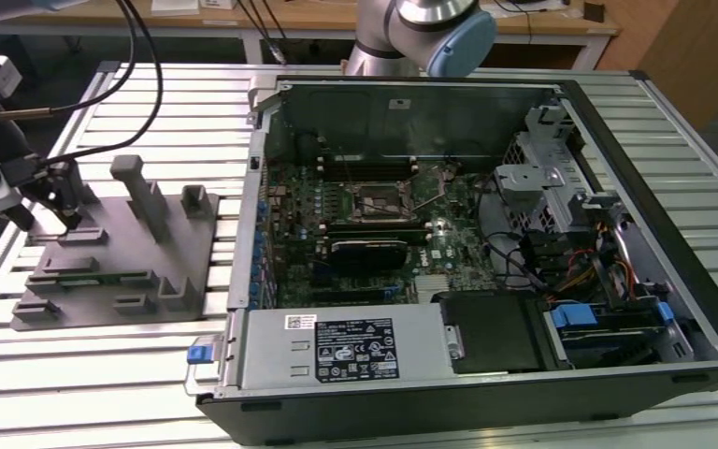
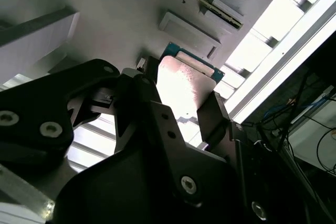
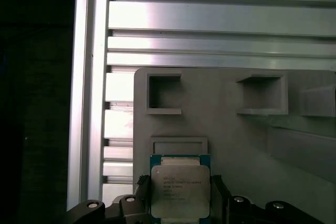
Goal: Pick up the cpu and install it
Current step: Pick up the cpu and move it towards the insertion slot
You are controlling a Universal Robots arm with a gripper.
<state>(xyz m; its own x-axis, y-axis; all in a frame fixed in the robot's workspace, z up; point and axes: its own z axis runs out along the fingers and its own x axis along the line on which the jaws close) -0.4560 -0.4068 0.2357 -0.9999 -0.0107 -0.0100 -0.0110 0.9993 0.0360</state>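
First wrist view, nearest me: my claw [image 3: 179, 182] is closed on the chip [image 3: 180, 195], one finger against each of two opposite edges, the metal top facing up and level; I judge this hold leaves the top and underside untouched; whether the chip rests on the tray or hangs just clear of it I cannot tell. Just beyond it is a shallow framed recess in the grey tray [image 3: 236, 145], then two square pockets; the tray lies on the slatted tabletop [image 3: 210, 14]. Seen from the exterior view, I hang over the tray's end at the exterior view's left; the tray's upright posts [image 1: 147, 192] stand between me and the open computer case [image 1: 459, 412], whose side wall rises as a further barrier; well apart, on the board inside, sits the dark socket [image 1: 381, 197]; the chip is not installed.
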